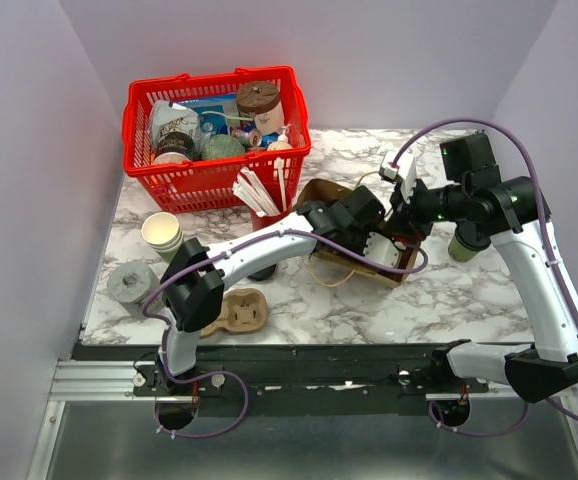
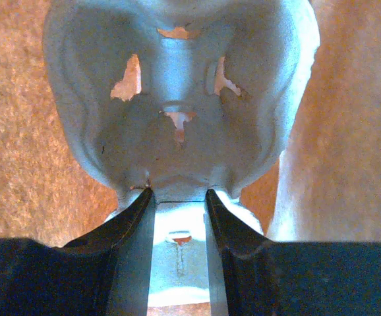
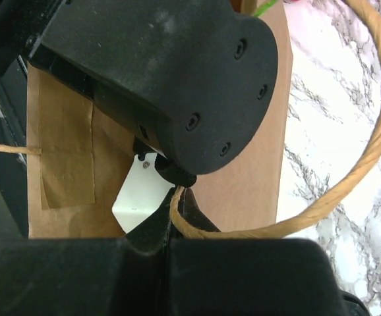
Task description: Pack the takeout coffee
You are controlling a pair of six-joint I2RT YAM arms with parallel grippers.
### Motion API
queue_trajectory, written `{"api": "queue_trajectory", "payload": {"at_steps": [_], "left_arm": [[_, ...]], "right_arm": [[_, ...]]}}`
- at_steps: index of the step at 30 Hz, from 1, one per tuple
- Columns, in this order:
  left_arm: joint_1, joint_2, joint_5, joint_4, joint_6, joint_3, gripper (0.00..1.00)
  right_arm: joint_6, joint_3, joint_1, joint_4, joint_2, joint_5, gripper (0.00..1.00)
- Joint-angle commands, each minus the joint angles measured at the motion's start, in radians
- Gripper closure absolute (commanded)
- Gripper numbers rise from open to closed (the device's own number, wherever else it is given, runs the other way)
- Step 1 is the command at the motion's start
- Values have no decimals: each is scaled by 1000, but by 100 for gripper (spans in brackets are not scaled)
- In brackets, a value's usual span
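Observation:
The takeout coffee (image 1: pixel 462 243), a green cup with a dark lid, stands on the marble at the right, half hidden behind my right arm. A brown paper bag (image 1: pixel 324 190) stands upright mid-table. My left gripper (image 2: pixel 179 194) reaches into the bag's mouth and is shut on a pale moulded cup carrier (image 2: pixel 177 99), with brown bag walls on both sides. My right gripper (image 3: pixel 177 197) is shut on the bag's twine handle (image 3: pixel 349 191) at the bag's (image 3: pixel 236 197) edge. In the top view the left fingers are hidden inside the bag.
A red basket (image 1: pixel 141 120) full of groceries stands at the back left, with straws leaning on its front. A lidless stack of cups (image 1: pixel 162 233), a grey round lid (image 1: pixel 129 282) and a brown cup carrier (image 1: pixel 241 312) lie at the front left.

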Motion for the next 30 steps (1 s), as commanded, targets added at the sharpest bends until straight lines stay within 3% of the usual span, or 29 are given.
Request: {"api": "queue_trajectory", "payload": {"at_steps": [1,10,24,30], "left_arm": [[34,-52,52,-61,-6,-26,100],[45,-91,85,22,-6,-78,100],[46,-79,46,191,19,-129,100],[45,-28,-67,272,43,-124,100]], "right_arm": [[55,-1,19,-53,-14,-42,99],[139,10,19,46,-3,141,99],[185,114,17,116,90,240,99],[203,174,17,108,118,199,99]]}}
